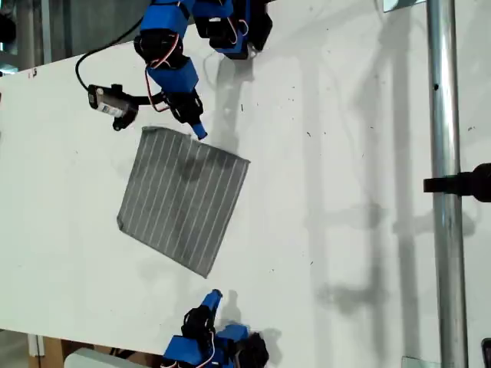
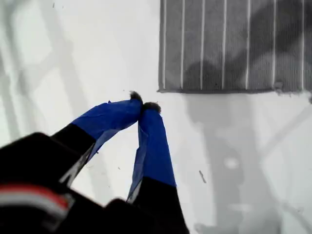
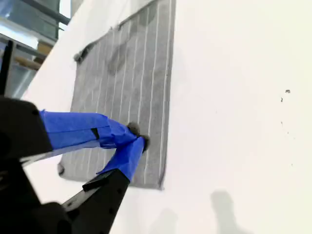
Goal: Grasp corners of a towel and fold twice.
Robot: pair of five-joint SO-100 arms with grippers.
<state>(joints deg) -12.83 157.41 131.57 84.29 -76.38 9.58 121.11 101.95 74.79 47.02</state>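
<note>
Blue-taped tips of my first gripper (image 2: 142,106) pressed together, nothing between them, poised over bare white table (image 1: 345,153) just short of the towel (image 2: 234,44). Nearest corner (image 2: 161,89) right ahead of the tips, hemmed edge running away beyond it. Likely parked there to open and nip that corner.

Blue tips of my second gripper (image 3: 136,135) also closed, hanging over the striped cloth close beside one hem. No fold lifted; impossible to tell whether any fabric is caught.

Out to the exterior view: grey towel (image 1: 184,199) flat and unfolded, turned diamond-wise, left of the table's middle in that view. Second gripper (image 1: 198,130) at its far edge, first gripper (image 1: 213,295) just beyond its near corner (image 1: 204,274). One arm at each end, probably so both can carry an edge across together. Shiny metal pole (image 1: 445,192) well apart at the exterior view's right.

Neither fold made yet; grasping still to come.
</note>
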